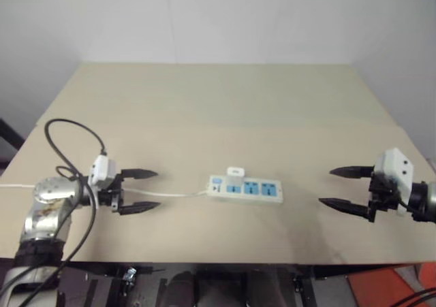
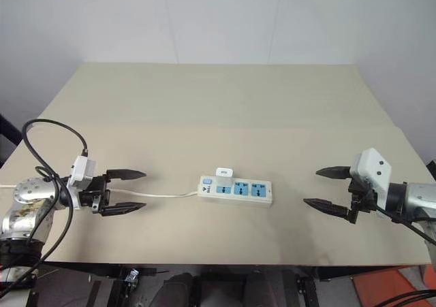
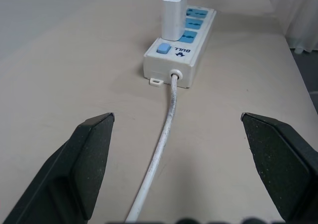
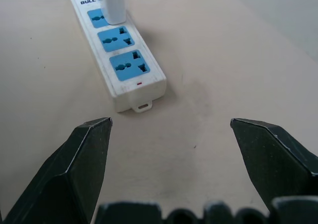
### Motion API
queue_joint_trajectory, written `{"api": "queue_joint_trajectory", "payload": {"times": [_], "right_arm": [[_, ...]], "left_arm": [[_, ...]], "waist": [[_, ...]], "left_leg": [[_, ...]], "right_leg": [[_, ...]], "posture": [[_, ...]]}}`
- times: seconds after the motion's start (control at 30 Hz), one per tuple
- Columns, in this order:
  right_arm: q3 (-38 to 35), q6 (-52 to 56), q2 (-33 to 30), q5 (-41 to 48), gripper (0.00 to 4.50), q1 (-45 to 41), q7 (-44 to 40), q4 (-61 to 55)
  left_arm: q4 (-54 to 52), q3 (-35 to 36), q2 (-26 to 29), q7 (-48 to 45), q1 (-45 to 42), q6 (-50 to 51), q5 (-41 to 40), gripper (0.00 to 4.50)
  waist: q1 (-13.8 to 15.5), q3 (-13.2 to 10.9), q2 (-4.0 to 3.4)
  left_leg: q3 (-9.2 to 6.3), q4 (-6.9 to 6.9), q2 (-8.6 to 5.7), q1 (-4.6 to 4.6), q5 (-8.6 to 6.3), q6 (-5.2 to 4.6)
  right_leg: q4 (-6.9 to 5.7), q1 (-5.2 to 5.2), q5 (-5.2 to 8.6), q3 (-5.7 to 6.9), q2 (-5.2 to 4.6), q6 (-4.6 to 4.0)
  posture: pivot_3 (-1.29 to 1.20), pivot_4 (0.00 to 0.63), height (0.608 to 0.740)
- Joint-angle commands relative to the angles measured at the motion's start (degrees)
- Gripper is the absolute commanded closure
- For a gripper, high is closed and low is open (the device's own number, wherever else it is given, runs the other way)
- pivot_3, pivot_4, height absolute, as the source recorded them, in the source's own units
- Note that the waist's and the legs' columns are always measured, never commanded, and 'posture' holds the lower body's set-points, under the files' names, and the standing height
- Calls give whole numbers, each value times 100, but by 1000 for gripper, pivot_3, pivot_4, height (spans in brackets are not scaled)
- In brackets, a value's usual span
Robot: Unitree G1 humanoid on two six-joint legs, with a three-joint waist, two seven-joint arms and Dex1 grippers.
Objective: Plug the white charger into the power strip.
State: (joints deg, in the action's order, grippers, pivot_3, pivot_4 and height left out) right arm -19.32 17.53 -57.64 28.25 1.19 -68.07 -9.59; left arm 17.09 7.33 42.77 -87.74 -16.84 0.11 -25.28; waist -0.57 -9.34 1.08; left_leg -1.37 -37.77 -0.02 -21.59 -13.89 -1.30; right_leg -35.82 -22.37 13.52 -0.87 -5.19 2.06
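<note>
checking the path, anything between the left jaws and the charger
Nothing blocks it. Only the strip's thin cord lies on the table between the open left gripper and the charger, which already stands in the strip.

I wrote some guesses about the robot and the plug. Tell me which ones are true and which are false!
1. The white charger stands in the power strip. True.
2. It sits in the socket farthest from the switch. False: it is in the socket next to the switch.
3. The left hand holds the cord. False: it is open, with nothing in it.
4. The right hand is open. True.
</note>
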Motion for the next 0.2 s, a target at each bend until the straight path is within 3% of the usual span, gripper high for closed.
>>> {"api": "queue_joint_trajectory", "payload": {"times": [0.03,0.2], "right_arm": [[-267,-108,-96,-53,0,75,-11,-172],[-373,-162,-107,-102,0,157,-26,-219]], "left_arm": [[17,4,47,-183,-91,-120,-70,41],[183,38,59,-219,-158,-158,-32,41]], "waist": [[5,0,0],[4,0,0]], "left_leg": [[0,0,-1,-1,0,0],[0,0,-1,0,0,0]], "right_leg": [[1,0,0,1,0,0],[1,0,0,1,0,0]], "posture": [[0,150,740],[0,150,740]]}}
